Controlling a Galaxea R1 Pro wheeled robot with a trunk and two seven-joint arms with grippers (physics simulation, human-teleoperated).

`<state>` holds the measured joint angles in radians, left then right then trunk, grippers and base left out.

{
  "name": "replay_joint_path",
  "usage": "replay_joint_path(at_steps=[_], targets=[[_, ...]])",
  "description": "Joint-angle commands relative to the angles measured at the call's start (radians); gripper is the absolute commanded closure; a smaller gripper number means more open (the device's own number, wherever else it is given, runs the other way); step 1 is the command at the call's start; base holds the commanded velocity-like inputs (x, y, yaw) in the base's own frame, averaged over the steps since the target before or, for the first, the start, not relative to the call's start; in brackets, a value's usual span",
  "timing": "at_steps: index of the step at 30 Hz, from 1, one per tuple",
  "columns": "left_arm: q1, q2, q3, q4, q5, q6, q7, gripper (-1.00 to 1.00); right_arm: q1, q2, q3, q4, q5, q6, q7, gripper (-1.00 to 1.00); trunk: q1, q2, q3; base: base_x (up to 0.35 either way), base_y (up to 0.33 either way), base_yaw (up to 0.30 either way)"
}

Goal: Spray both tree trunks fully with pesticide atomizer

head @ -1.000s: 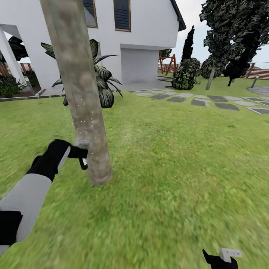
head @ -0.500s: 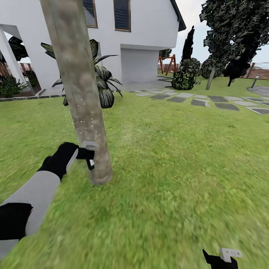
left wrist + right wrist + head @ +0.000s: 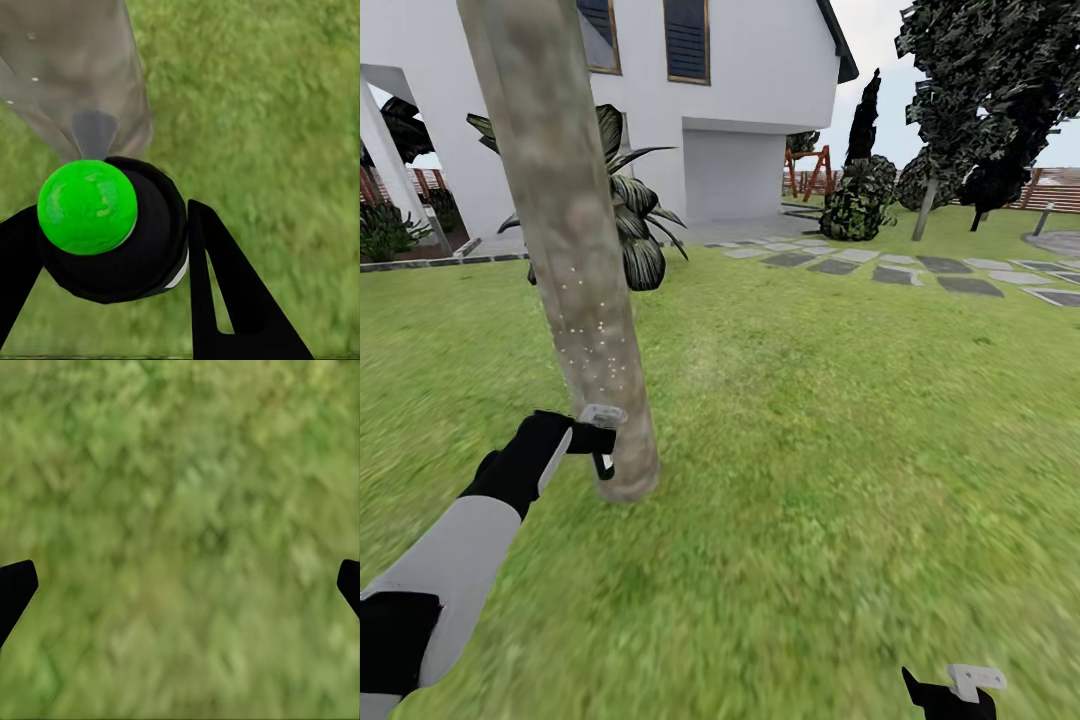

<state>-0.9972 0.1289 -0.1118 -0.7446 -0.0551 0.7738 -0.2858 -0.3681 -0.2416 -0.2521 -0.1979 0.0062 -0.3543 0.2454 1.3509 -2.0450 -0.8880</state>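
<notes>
Left gripper (image 3: 596, 440) was clamped on the pesticide atomizer (image 3: 112, 225), nozzle just beside the tree trunk (image 3: 565, 240) near its base. Right gripper (image 3: 950, 690) hung spread over grass. Advice: sweep downward, keep the nozzle square to the bark.

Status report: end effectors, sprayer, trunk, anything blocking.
Left end effector shut on the dark, green-capped pesticide atomizer, low against the thick mottled grey-beige tree trunk. Right end effector open over grass. Nothing in the way.

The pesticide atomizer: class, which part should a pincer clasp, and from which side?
Clasp the pesticide atomizer round its black rounded body, from behind, away from the tree trunk. That leaves the grey nozzle facing the trunk, as the left pincer holds it.
</notes>
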Motion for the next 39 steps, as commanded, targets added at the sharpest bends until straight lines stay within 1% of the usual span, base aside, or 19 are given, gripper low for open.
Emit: replay_joint_path(at_steps=[1, 3, 5, 6, 7, 8, 10, 14, 18, 19, 20, 22, 29, 30, 32, 34, 35, 38, 39], targets=[[0.002, 0.000, 0.000, 0.027, 0.002, -0.003, 0.000, 1.00, 0.000, 0.000, -0.001, 0.000, 0.000, 0.000, 0.000, -1.00, 0.000, 0.000, 0.000, 0.100, 0.000, 0.000], [0.003, -0.001, 0.001, 0.057, 0.003, -0.021, 0.000, 1.00, 0.000, 0.000, -0.001, 0.000, 0.000, 0.000, 0.000, -1.00, 0.000, 0.000, 0.000, 0.049, 0.000, 0.000], [0.003, 0.000, 0.001, 0.109, 0.003, -0.089, 0.006, 1.00, 0.000, 0.000, -0.001, 0.000, 0.000, 0.000, 0.000, -1.00, 0.000, 0.000, 0.000, 0.012, 0.000, 0.000], [0.003, 0.000, 0.001, 0.134, 0.003, -0.110, 0.018, 1.00, 0.000, 0.001, -0.001, 0.000, 0.000, 0.000, 0.000, -1.00, 0.000, 0.000, 0.000, 0.004, 0.000, 0.000], [0.003, -0.001, 0.001, 0.174, 0.012, -0.129, 0.047, 1.00, 0.000, 0.001, -0.001, 0.000, 0.000, 0.000, 0.000, -1.00, 0.000, 0.000, 0.000, 0.001, 0.000, 0.000], [0.003, -0.001, 0.001, 0.210, 0.023, -0.167, 0.059, 1.00, 0.000, 0.000, -0.001, 0.000, 0.000, 0.000, 0.000, -1.00, 0.000, 0.000, 0.000, 0.000, 0.000, 0.000], [0.003, 0.001, 0.004, 0.230, 0.026, -0.211, 0.066, 1.00, 0.000, 0.000, -0.001, 0.000, 0.000, 0.000, 0.000, -1.00, 0.000, 0.000, 0.000, 0.017, 0.000, 0.000], [0.003, 0.011, 0.020, 0.246, 0.026, -0.223, 0.107, 1.00, 0.000, 0.000, -0.001, 0.000, 0.000, 0.000, 0.000, -1.00, 0.000, 0.000, 0.000, 0.014, 0.000, 0.000], [0.003, 0.024, 0.075, 0.252, 0.025, -0.224, 0.122, 1.00, 0.000, 0.000, -0.001, 0.000, 0.000, 0.000, 0.000, -1.00, 0.000, 0.000, 0.000, 0.000, 0.000, 0.000], [0.003, 0.025, 0.082, 0.252, 0.025, -0.225, 0.122, 1.00, 0.000, 0.000, -0.001, -0.001, 0.000, 0.000, 0.000, -1.00, 0.000, 0.000, 0.000, 0.000, 0.000, 0.000], [0.003, 0.018, 0.087, 0.252, 0.027, -0.228, 0.123, 1.00, 0.000, 0.001, -0.001, -0.002, -0.002, 0.000, 0.000, -1.00, 0.000, 0.000, 0.000, 0.000, 0.000, 0.000], [0.004, 0.010, 0.088, 0.252, 0.031, -0.229, 0.123, 1.00, 0.000, 0.001, -0.001, -0.003, -0.003, -0.001, -0.001, -1.00, 0.000, 0.000, 0.000, 0.000, 0.000, 0.023], [0.037, 0.001, 0.091, 0.252, 0.026, -0.230, 0.125, 1.00, 0.000, 0.002, -0.001, -0.003, -0.003, 0.000, -0.001, -1.00, 0.000, 0.000, -0.002, 0.039, 0.000, 0.196], [0.047, 0.001, 0.091, 0.252, 0.026, -0.230, 0.135, 1.00, 0.000, 0.002, -0.001, -0.003, -0.003, 0.000, -0.001, -1.00, 0.000, 0.000, -0.002, 0.211, -0.019, 0.043], [0.062, 0.000, 0.091, 0.251, 0.030, -0.230, 0.190, 1.00, 0.000, 0.002, -0.001, -0.003, -0.003, 0.000, -0.001, -1.00, 0.000, 0.000, -0.002, 0.268, -0.121, 0.014], [0.068, -0.003, 0.090, 0.252, 0.039, -0.231, 0.220, 1.00, 0.000, 0.002, -0.001, -0.003, -0.003, 0.000, -0.001, -1.00, 0.000, 0.000, -0.002, 0.266, -0.173, 0.005], [0.071, -0.014, 0.090, 0.252, 0.058, -0.231, 0.224, 1.00, 0.000, 0.002, -0.001, -0.003, -0.003, 0.000, -0.001, -1.00, 0.000, 0.000, -0.002, 0.217, -0.206, 0.001], [0.080, -0.029, 0.090, 0.252, 0.077, -0.230, 0.224, 1.00, 0.000, 0.002, -0.001, -0.003, -0.003, 0.000, -0.001, -1.00, 0.000, 0.000, -0.002, 0.166, -0.229, 0.000], [0.101, -0.038, 0.090, 0.252, 0.094, -0.229, 0.223, 1.00, 0.000, 0.002, -0.001, -0.003, -0.003, 0.000, 0.000, -1.00, 0.000, 0.000, -0.002, 0.028, -0.267, 0.142]])
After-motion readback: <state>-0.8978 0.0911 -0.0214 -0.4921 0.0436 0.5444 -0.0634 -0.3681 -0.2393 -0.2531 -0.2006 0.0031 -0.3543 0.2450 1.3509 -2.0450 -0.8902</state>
